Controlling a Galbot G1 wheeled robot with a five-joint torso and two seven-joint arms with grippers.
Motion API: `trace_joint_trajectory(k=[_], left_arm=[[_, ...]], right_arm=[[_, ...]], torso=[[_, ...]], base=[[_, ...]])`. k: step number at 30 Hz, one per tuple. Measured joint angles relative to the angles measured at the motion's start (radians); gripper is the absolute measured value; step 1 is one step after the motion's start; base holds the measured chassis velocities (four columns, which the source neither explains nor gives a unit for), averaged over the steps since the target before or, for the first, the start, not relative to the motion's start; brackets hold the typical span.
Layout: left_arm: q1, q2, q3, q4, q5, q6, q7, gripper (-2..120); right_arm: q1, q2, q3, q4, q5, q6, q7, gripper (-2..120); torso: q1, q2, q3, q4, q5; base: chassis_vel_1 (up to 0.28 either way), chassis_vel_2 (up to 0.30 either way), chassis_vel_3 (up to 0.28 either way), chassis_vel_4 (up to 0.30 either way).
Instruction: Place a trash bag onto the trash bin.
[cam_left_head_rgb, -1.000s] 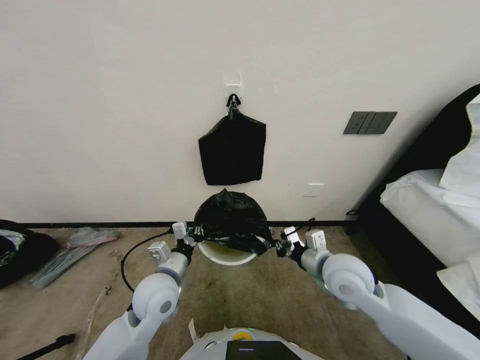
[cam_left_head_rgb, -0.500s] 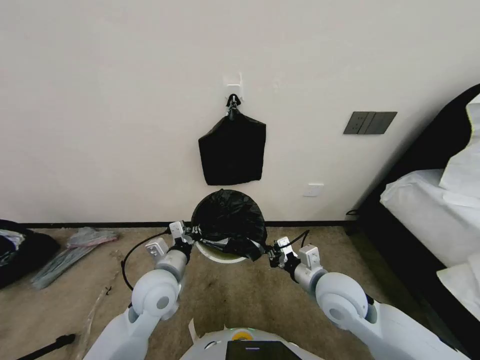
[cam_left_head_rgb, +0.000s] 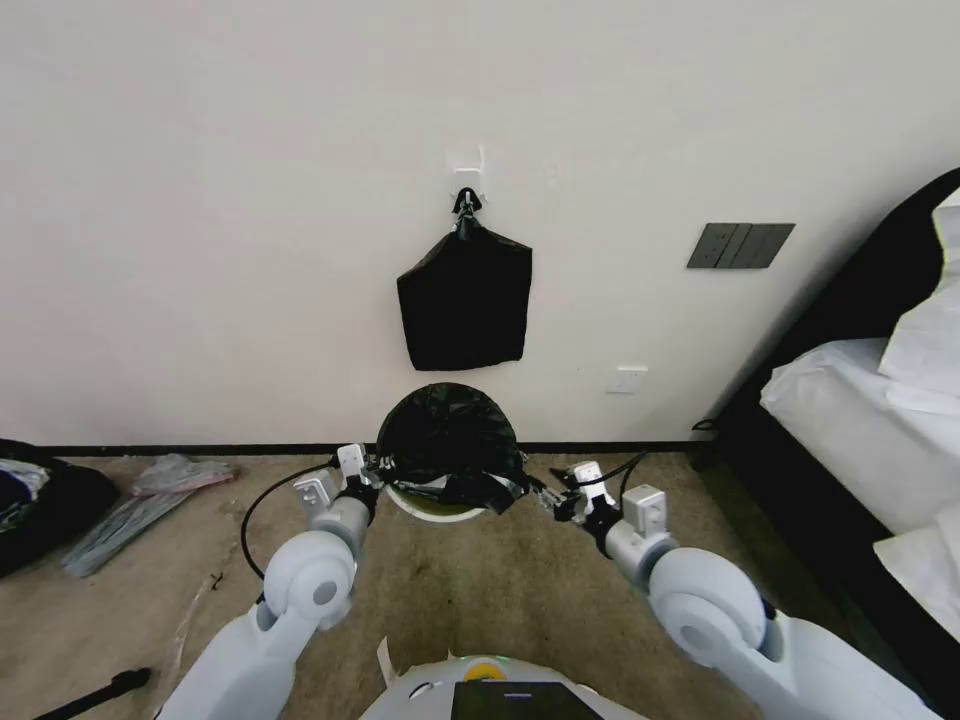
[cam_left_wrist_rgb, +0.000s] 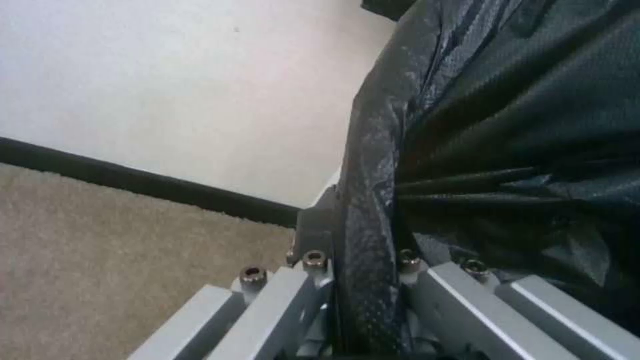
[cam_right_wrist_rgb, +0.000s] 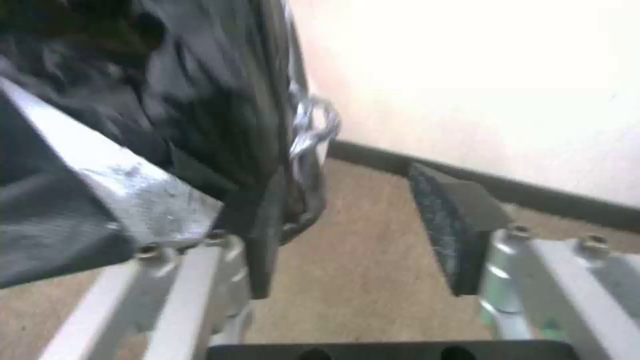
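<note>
By the wall, trash bag (cam_left_head_rgb: 452, 440) over trash bin (cam_left_head_rgb: 432, 507) — left gripper (cam_left_head_rgb: 378, 468) pinching its edge, right gripper (cam_left_head_rgb: 545, 494) spread, beside it.

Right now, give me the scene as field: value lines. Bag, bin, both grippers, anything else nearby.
trash bag: black, draped over the bin's mouth, near edge hanging loose
trash bin: cream, on carpet by the wall, front rim showing
left gripper: at bin's left side, shut on the bag's edge
right gripper: just right of the bin, open, bag film lying against one finger
bundle of bags: hanging on the wall above
</note>
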Motion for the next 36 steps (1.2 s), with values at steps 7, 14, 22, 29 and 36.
trace_joint_trajectory(k=[7, 14, 22, 29, 36], left_arm=[[-0.034, 0.010, 0.005, 0.033, -0.007, 0.011, -0.005, 1], [-0.036, 0.025, 0.026, 0.014, 0.019, 0.060, 0.011, 1], [0.008, 0.048, 0.026, -0.040, 0.058, 0.076, 0.052, 1], [0.016, 0.052, 0.030, -0.055, 0.063, 0.080, 0.058, 1], [0.016, 0.050, 0.038, -0.057, 0.063, 0.081, 0.059, 1]], right_arm=[[-0.058, -0.039, 0.134, 0.072, 0.000, 0.004, -0.072, 76], [0.029, -0.080, 0.087, 0.075, -0.023, 0.000, -0.358, 97], [0.175, -0.098, -0.027, 0.060, 0.005, -0.053, -0.467, 99], [0.181, -0.094, -0.093, 0.024, -0.042, -0.059, -0.496, 100], [0.193, -0.095, -0.131, -0.001, -0.058, -0.056, -0.499, 77]], torso=[[0.000, 0.000, 0.000, -0.0001, -0.0002], [0.000, 0.000, 0.000, 0.0001, 0.0000], [0.000, 0.000, 0.000, 0.0003, -0.0003], [0.000, 0.000, 0.000, 0.0000, 0.0000], [0.000, 0.000, 0.000, 0.0000, 0.0000]], base=[[0.000, 0.000, 0.000, 0.000], [0.000, 0.000, 0.000, 0.000], [0.000, 0.000, 0.000, 0.000], [0.000, 0.000, 0.000, 0.000], [0.000, 0.000, 0.000, 0.000]])
